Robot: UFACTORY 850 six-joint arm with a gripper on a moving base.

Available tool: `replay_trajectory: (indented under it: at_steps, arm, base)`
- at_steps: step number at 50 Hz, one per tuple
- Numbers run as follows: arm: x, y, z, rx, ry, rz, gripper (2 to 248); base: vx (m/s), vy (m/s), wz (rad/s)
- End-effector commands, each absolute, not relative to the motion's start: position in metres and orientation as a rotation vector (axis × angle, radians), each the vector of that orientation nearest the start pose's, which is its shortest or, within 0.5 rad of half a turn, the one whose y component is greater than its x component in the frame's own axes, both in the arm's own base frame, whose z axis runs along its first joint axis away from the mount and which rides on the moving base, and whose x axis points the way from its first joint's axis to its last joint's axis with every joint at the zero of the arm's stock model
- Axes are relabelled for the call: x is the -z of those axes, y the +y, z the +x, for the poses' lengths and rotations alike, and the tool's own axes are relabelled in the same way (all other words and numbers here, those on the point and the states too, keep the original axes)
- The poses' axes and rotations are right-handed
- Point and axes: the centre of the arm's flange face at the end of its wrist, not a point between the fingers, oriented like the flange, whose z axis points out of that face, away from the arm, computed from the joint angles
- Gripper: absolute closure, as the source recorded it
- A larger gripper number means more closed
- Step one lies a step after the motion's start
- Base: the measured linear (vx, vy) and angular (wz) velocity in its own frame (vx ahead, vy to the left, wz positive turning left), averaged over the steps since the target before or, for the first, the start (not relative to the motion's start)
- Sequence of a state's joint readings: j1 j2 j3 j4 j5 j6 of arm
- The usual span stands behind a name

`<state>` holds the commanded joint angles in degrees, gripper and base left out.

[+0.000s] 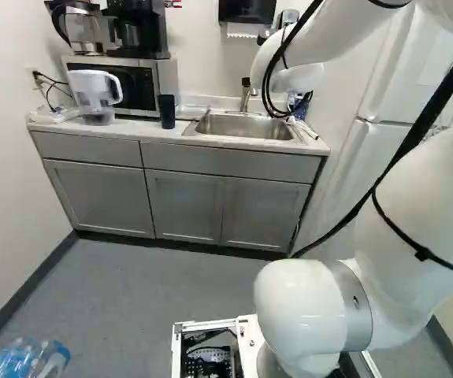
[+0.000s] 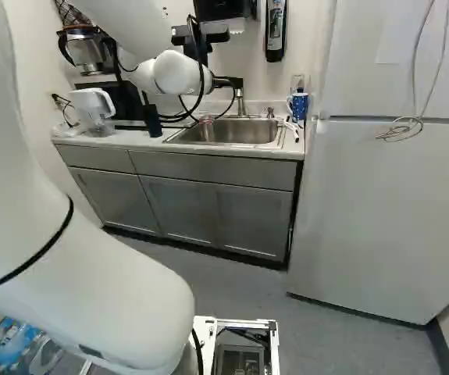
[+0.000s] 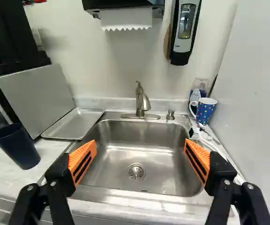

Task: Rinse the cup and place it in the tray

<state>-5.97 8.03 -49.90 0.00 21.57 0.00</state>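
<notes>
The spotted cup [image 3: 205, 111] stands right of the sink [image 3: 109, 164], the dark cup [image 3: 18, 147] left, near the tray [image 3: 73, 123]; the gripper [image 2: 229, 82] is spread wide, holding nothing.

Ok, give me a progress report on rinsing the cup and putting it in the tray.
Nothing looks done: the tray bears no cup, and no water shows from the faucet. In hand: nothing; the gripper is open. Left: likely all of it, picking up, rinsing and placing. The dark cup and the patterned cup both stand outside the sink; which is meant, I can't tell.
</notes>
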Motion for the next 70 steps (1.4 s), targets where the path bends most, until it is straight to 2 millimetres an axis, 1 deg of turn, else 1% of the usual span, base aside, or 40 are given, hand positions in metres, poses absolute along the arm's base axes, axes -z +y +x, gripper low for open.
replay_trajectory:
  at_steps: [61,70]
  arm:
    - [-0.6347,-0.0494,0.4721,2.050,0.129,-2.465,3]
    - [-0.6347,-0.0494,0.4721,2.050,0.129,-2.465,3]
  base:
    - [0.112,-0.014,0.125]
    - [0.099,-0.025,0.023]
